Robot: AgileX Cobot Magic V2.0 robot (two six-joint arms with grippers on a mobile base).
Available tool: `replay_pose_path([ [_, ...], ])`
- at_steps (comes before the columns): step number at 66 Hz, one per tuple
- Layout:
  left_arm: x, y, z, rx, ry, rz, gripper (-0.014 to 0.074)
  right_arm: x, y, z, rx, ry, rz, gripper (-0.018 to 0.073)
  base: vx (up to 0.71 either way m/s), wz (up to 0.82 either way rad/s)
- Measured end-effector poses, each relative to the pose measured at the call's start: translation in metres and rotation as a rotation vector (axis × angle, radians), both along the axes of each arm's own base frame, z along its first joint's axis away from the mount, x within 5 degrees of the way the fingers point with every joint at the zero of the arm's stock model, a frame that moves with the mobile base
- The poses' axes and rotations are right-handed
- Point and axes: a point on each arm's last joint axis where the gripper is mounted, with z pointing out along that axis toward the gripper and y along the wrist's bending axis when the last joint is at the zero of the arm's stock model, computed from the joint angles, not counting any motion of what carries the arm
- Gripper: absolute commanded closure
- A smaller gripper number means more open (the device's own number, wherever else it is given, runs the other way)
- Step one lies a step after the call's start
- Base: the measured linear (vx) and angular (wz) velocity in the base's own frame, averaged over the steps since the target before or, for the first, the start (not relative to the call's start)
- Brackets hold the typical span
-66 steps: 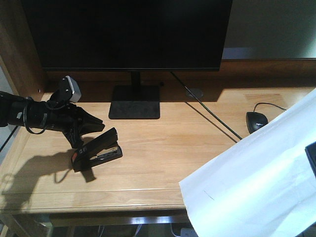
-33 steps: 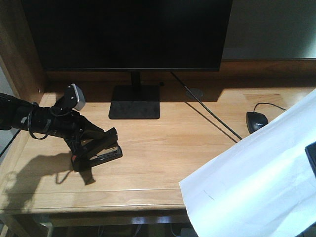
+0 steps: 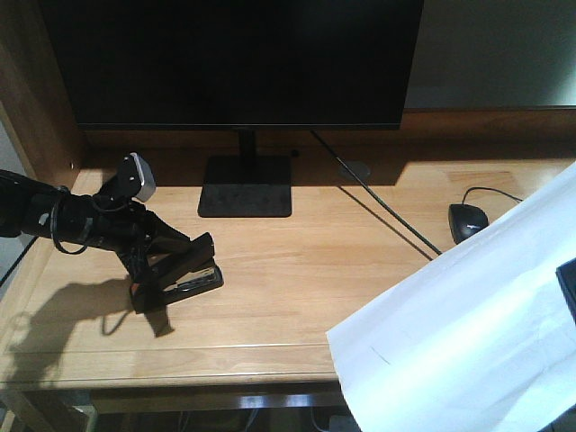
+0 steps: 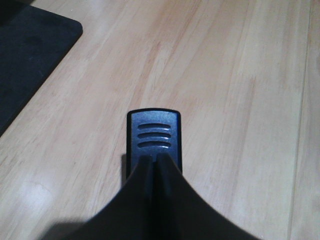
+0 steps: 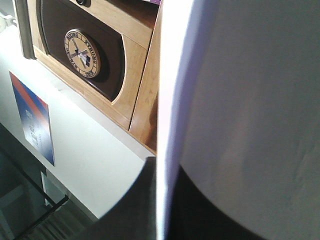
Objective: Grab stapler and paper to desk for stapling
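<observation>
The black stapler [image 3: 180, 274] lies on the left part of the light-wood desk [image 3: 297, 270], its top arm raised at a slant. My left gripper [image 3: 186, 243] is shut with nothing between its fingers, and its tips rest on the stapler's top. In the left wrist view the joined tips [image 4: 154, 159] sit just behind the ribbed end of the stapler [image 4: 153, 131]. The large white paper [image 3: 468, 333] hangs tilted over the desk's front right corner. My right gripper [image 5: 162, 172] is shut on the edge of the paper [image 5: 240, 100].
A big dark monitor [image 3: 234, 63] stands at the back on a black base [image 3: 245, 193]. A black mouse [image 3: 467, 220] and a cable [image 3: 387, 211] lie at the right. A wooden side wall [image 3: 31, 90] borders the left. The right wrist view shows a wooden shelf unit [image 5: 135, 90].
My left gripper has come down and a little right onto the stapler's top, then stopped over the last half second. The paper and right gripper have not moved.
</observation>
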Motion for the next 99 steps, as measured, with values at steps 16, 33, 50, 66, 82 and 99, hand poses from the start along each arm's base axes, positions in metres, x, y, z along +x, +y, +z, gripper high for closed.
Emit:
replay_pose_path([
  [16, 0.000, 0.000, 0.000, 0.000, 0.000, 0.000, 0.0603, 0.000, 0.000, 0.000, 0.000, 0.000, 0.000, 0.0564, 0.00, 0.00],
  [33, 0.000, 0.000, 0.000, 0.001, 0.000, -0.001, 0.0603, 0.000, 0.000, 0.000, 0.000, 0.000, 0.000, 0.0564, 0.00, 0.00],
  [50, 0.000, 0.000, 0.000, 0.001, 0.000, -0.001, 0.0603, -0.001, 0.000, 0.001, 0.007, -0.017, 0.004, 0.0564, 0.00, 0.00],
  [66, 0.000, 0.000, 0.000, 0.001, 0.000, -0.001, 0.0603, -0.001, -0.001, 0.002, 0.013, -0.015, 0.000, 0.0564, 0.00, 0.00],
  [82, 0.000, 0.000, 0.000, 0.001, 0.000, -0.001, 0.0603, -0.003, 0.024, 0.013, -0.332, -0.128, 0.141, 0.0564, 0.00, 0.00],
  [99, 0.000, 0.000, 0.000, 0.001, 0.000, -0.001, 0.0603, 0.010, 0.037, 0.037, -0.547, -0.141, 0.209, 0.0564, 0.00, 0.00],
])
